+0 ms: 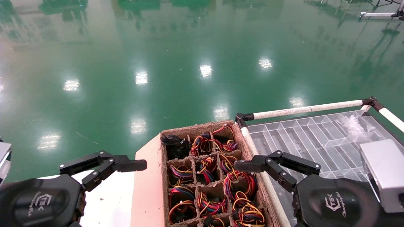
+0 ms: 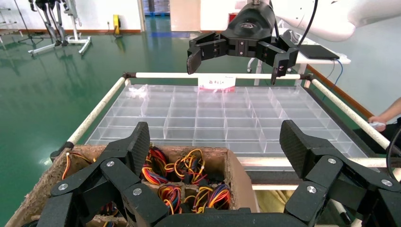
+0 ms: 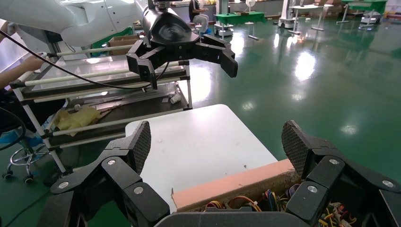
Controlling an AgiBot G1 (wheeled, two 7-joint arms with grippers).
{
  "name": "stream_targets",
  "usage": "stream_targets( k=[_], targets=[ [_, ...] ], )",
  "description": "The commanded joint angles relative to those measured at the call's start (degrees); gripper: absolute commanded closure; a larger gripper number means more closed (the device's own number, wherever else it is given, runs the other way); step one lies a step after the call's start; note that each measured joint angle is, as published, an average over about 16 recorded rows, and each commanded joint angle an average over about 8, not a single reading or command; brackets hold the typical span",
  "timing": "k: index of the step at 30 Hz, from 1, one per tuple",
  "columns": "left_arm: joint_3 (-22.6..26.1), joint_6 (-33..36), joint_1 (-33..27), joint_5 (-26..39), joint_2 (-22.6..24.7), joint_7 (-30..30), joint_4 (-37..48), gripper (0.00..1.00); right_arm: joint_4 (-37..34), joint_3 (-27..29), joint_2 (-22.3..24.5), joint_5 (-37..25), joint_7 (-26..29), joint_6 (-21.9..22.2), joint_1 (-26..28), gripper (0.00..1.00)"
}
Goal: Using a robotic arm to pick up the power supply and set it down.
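Power supplies sit in the brown moulded-pulp divided carton (image 1: 164, 164) at 6 o'clock in the head view — a coiled bundle of red, yellow, orange and blue wires (image 1: 240, 186) in most cells, black wires in the back-left one, dark units barely visible beneath (grey casing not discernible). Left black two-finger gripper (image 1: 132, 165) at 8 o'clock and right black two-finger gripper (image 1: 243, 165) at 4 o'clock — both spread wide, holding nothing. Clear plastic compartment tray (image 1: 315, 138) lies at 3 o'clock.

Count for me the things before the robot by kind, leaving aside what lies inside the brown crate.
Grippers: 2, the left gripper and the right gripper, both with jaws open
Brown pulp crate: 1
Clear divided tray: 1
White table: 1
Total: 5
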Motion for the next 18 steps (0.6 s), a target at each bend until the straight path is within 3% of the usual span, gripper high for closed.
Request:
stream_targets(
  k=[1,9,10,16,18],
  targets=[
    [0.0,0.0,0.0,0.0,0.0,0.0,0.0,0.00,0.0,0.0,0.0,0.0,0.0,0.0,0.0,0.00],
    [0.0,0.0,0.0,0.0,0.0,0.0,0.0,0.03,0.0,0.0,0.0,0.0,0.0,0.0,0.0,0.00],
    [0.0,0.0,0.0,0.0,0.0,0.0,0.0,0.11,0.0,0.0,0.0,0.0,0.0,0.0,0.0,0.00],
    [0.0,0.0,0.0,0.0,0.0,0.0,0.0,0.86,0.0,0.0,0.0,0.0,0.0,0.0,0.0,0.00],
    [0.0,0.0,0.0,0.0,0.0,0.0,0.0,1.00,0.0,0.0,0.0,0.0,0.0,0.0,0.0,0.00]
  ],
)
